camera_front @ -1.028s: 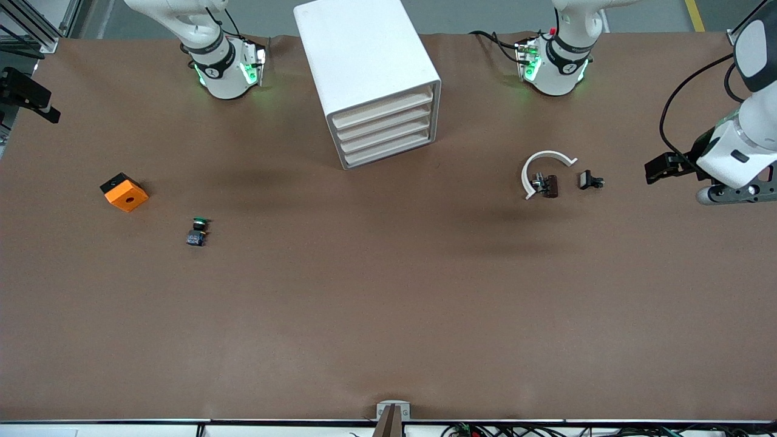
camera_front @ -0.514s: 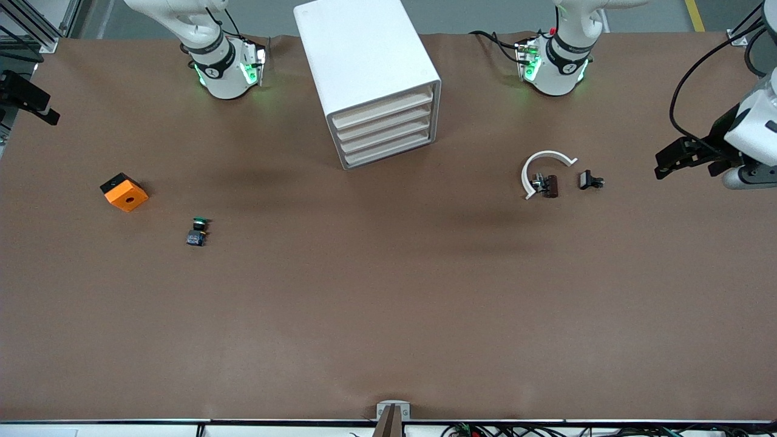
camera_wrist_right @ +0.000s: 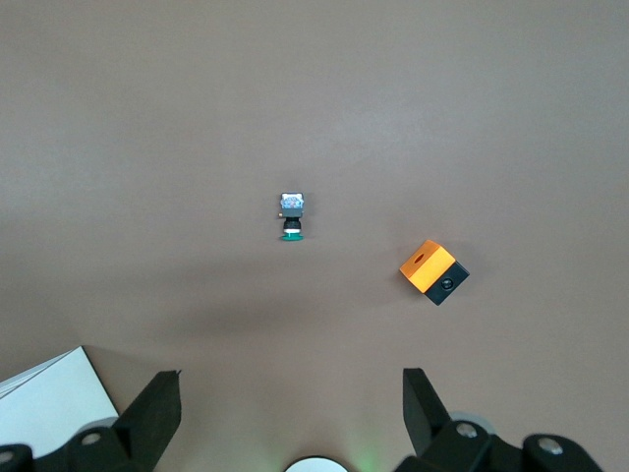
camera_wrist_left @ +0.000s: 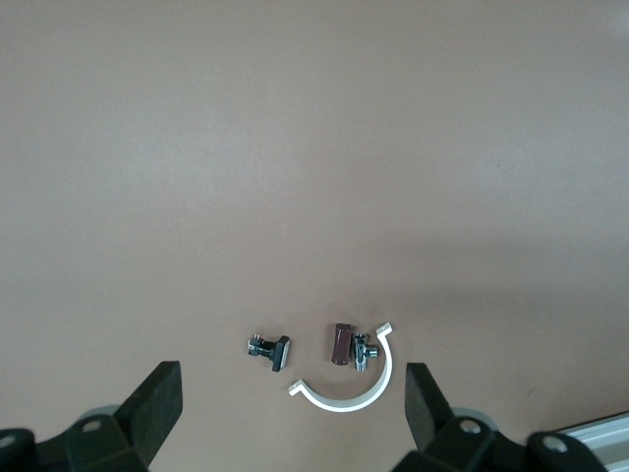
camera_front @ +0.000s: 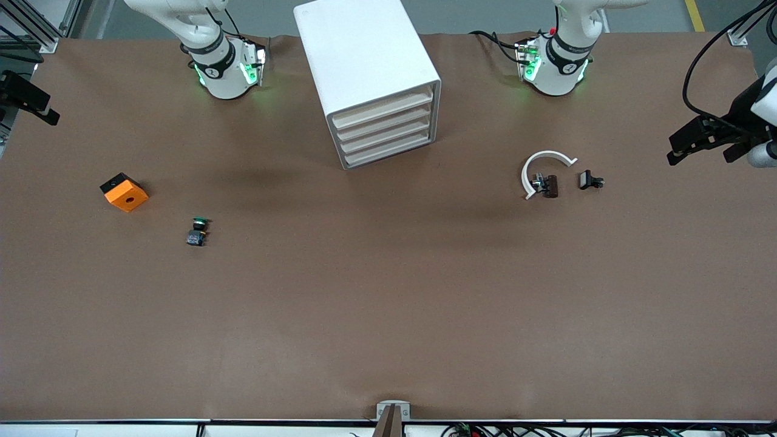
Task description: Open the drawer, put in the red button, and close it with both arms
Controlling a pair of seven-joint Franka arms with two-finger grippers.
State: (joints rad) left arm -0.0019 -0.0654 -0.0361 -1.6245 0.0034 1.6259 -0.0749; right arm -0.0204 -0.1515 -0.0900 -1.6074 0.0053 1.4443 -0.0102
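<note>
The white cabinet (camera_front: pixel 364 54) stands between the two arm bases. All four of its drawers are shut, and the drawer (camera_front: pixel 382 108) is the topmost. The red button is out of view. My left gripper (camera_front: pixel 677 149) is open and empty in the air over the table's edge at the left arm's end; it also shows in the left wrist view (camera_wrist_left: pixel 293 403). My right gripper (camera_front: pixel 36 106) is open and empty over the table's edge at the right arm's end; it also shows in the right wrist view (camera_wrist_right: pixel 292 408).
A green-capped button (camera_front: pixel 197 232) lies near an orange-and-black box (camera_front: pixel 124 192); the right wrist view shows both, button (camera_wrist_right: pixel 291 216) and box (camera_wrist_right: pixel 432 270). A white C-shaped clip (camera_front: pixel 537 167), a brown part (camera_front: pixel 550 186) and a small black part (camera_front: pixel 589 180) lie toward the left arm's end.
My left gripper has drawn back toward the table's edge at the left arm's end and toward the bases. The right gripper has hardly moved. Nothing on the table has shifted.
</note>
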